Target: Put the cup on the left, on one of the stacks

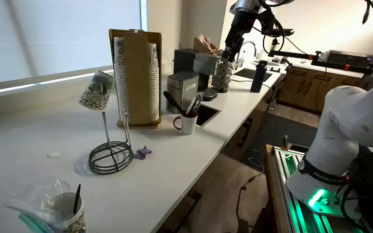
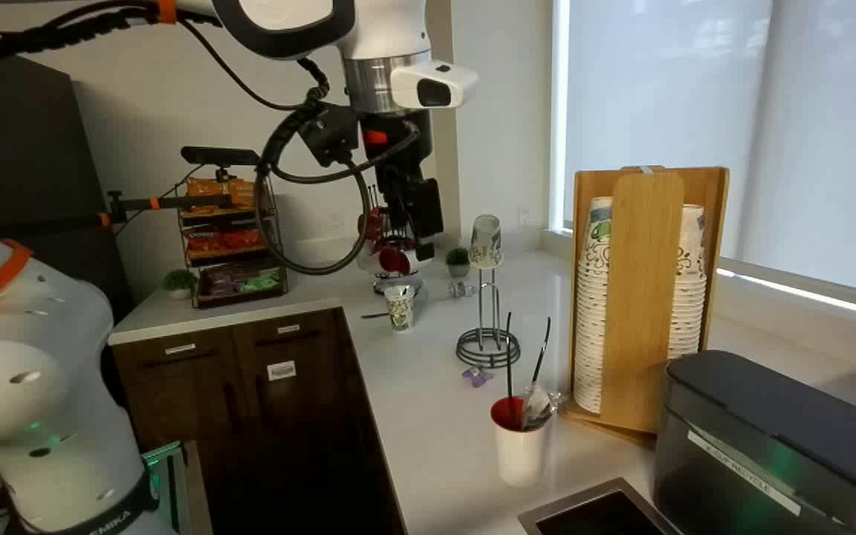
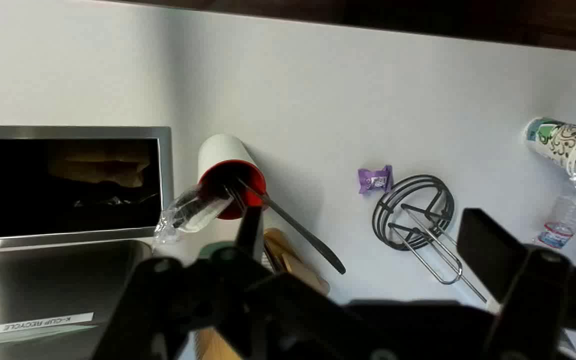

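Note:
A patterned paper cup sits upside down on the post of a black wire stand. It also shows in an exterior view; in the wrist view a finger hides nearly all of it. Two stacks of paper cups, a left stack and a right stack, stand upside down in a wooden holder. My gripper hangs above the counter, apart from the cup and the stacks. In the wrist view its fingers are wide apart, with nothing held between them.
A white mug with red inside holds utensils near the holder. A purple candy lies by the stand. Another paper cup holds a black stick and plastic. A metal bin and coffee machine stand beyond the holder.

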`<state>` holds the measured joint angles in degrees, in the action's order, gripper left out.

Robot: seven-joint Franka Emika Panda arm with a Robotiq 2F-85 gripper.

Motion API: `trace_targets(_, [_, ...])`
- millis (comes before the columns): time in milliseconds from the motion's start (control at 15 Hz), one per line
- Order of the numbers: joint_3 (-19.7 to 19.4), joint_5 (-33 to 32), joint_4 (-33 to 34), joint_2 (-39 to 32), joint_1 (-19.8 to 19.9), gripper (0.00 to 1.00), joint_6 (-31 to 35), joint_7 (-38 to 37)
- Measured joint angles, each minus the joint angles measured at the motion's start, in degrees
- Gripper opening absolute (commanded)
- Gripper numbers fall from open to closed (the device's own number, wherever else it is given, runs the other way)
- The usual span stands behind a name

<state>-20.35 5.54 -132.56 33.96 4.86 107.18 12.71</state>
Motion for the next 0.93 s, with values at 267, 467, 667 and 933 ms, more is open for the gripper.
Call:
trace_targets(267, [0.0, 0.0, 0.0, 0.0, 0.0, 1.0, 0.0, 0.0])
trace_targets(467, [0.5, 0.67, 0.09, -0.09, 0.12, 1.0, 0.86, 0.01])
trace_targets(667, [2.54, 4.04, 1.5, -1.56, -0.88, 1.0, 5.4, 0.19])
trace_targets(933, [5.41, 9.36, 7.91, -8.42, -4.71, 1.0, 11.41, 0.23])
